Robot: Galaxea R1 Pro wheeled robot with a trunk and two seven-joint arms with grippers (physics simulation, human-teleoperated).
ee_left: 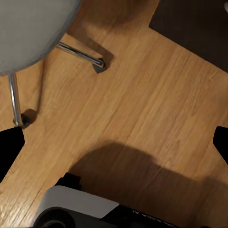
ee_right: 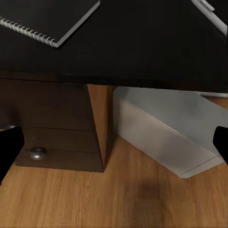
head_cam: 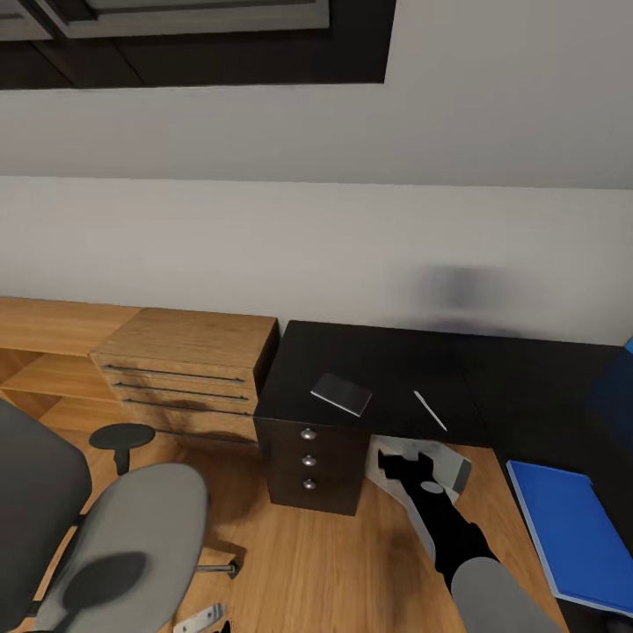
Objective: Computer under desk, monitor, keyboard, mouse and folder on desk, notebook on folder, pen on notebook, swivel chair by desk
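Note:
The black desk stands against the wall. On its top lie the dark grey notebook and, apart from it to the right, the white pen. The bright blue folder lies flat on the desk's right wing. Under the desk stands the light grey computer. My right gripper hangs open just in front of the computer, below the desk edge, holding nothing. Its wrist view shows the notebook, the pen and the computer. The grey swivel chair stands at the left, its seat bare. My left gripper is open over the floor beside the chair's seat.
A light wooden drawer unit adjoins the desk's left side, with low wooden shelving further left. The desk's three drawers with silver knobs face me. A dark blue panel stands at the far right. Wooden floor lies open between chair and desk.

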